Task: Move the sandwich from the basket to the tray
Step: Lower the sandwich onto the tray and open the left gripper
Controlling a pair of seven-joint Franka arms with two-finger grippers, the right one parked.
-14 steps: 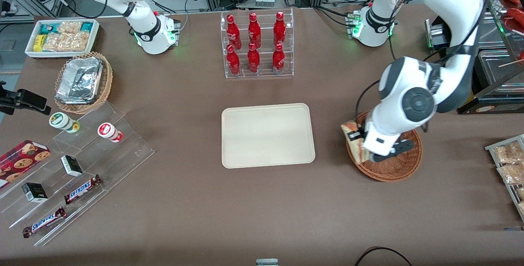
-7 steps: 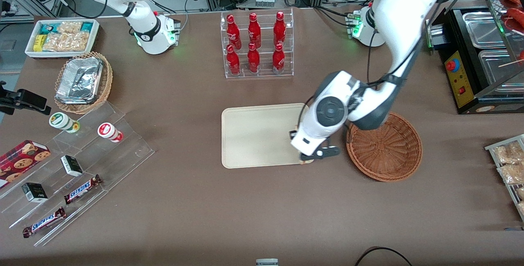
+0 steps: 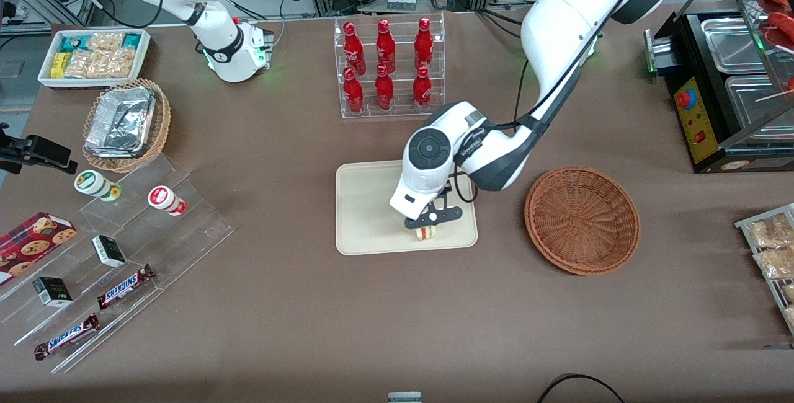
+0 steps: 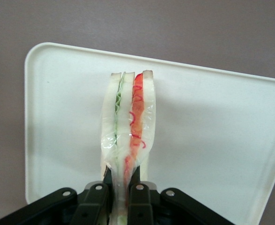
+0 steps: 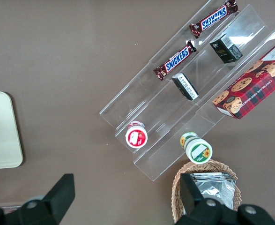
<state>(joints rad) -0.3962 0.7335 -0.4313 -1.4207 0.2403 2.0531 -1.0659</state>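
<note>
Wrapped sandwich (image 4: 127, 136) pinched in pincer (image 4: 124, 197), above tray (image 4: 212, 140)

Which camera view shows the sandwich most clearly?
The left wrist view: the sandwich is close, its green and red layers plain, pinched by the gripper above the tray. The front view shows only a small piece under the gripper. The right wrist view shows none of it.

My left arm reaches forward and bends down at the elbow, wrist pointing downward. Its gripper (image 3: 427, 224) hangs low over the tray (image 3: 366, 229), fingers (image 4: 138, 199) clamped against both faces of the sandwich (image 4: 128, 133), held edge-on.
</note>
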